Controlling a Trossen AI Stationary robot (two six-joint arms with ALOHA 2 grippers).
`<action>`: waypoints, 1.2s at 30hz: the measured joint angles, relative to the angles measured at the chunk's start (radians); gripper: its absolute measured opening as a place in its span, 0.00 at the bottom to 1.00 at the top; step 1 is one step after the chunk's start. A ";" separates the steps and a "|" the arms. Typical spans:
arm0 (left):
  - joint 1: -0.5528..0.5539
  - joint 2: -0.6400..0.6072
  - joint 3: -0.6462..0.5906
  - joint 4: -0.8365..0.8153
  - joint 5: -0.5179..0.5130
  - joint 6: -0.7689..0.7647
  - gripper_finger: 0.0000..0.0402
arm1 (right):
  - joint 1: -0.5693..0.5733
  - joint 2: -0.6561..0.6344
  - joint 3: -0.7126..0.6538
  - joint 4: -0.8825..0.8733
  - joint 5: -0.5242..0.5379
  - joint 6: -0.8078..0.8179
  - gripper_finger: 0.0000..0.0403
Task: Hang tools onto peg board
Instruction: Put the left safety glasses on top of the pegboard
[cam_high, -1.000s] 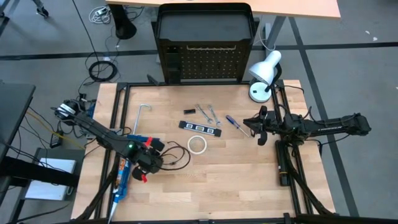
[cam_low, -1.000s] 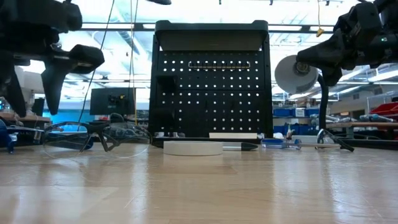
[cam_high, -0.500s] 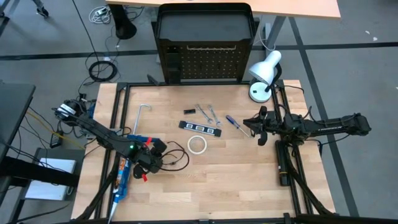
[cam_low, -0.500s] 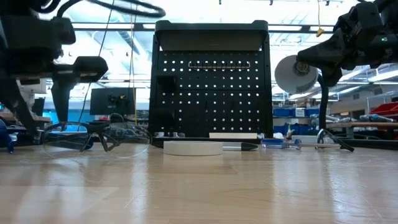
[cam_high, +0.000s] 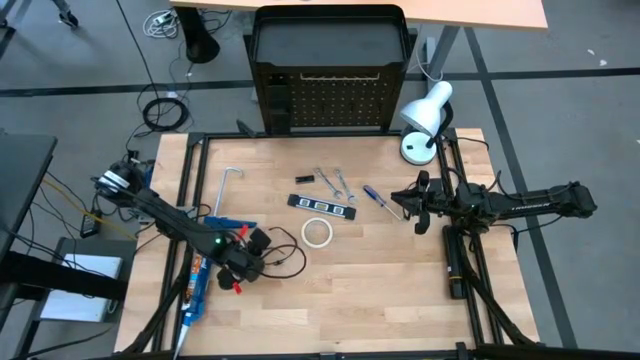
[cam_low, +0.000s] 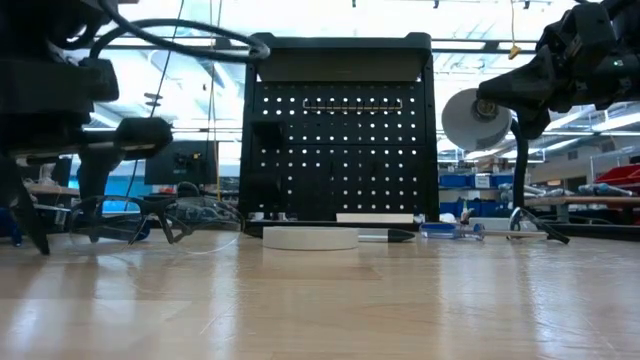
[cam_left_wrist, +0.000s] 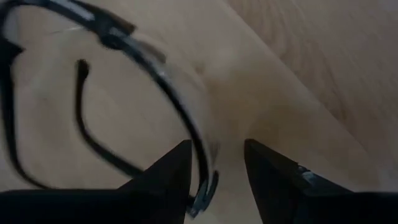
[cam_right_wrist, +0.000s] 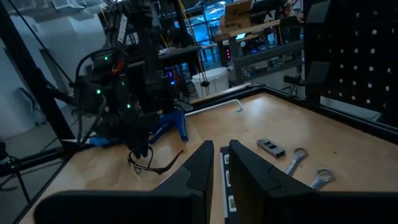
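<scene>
Safety glasses (cam_left_wrist: 155, 81), black-framed, were straddled by the spread fingers of the left gripper (cam_left_wrist: 214, 168), evidently positioned for pickup. The right gripper (cam_right_wrist: 221, 163), fingers nearly together and empty, was parked above the table (cam_high: 380, 290), apparently waiting.

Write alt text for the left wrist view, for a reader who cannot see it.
Close-up from the left arm's wrist: the left gripper hangs open over clear safety glasses with a black frame, its two dark fingers either side of the rim. The glasses lie on the pale wooden table, one black temple arm folded behind the lens.
</scene>
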 joint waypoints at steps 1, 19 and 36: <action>0.000 0.009 0.000 0.003 0.000 0.000 0.39 | 0.000 0.000 0.000 0.000 0.000 0.000 0.14; -0.001 0.030 0.013 0.023 -0.047 -0.095 0.04 | 0.000 0.000 0.000 0.000 0.000 -0.002 0.14; 0.056 0.031 0.321 -0.265 -0.191 -0.352 0.04 | 0.000 0.000 0.000 0.000 0.000 0.002 0.14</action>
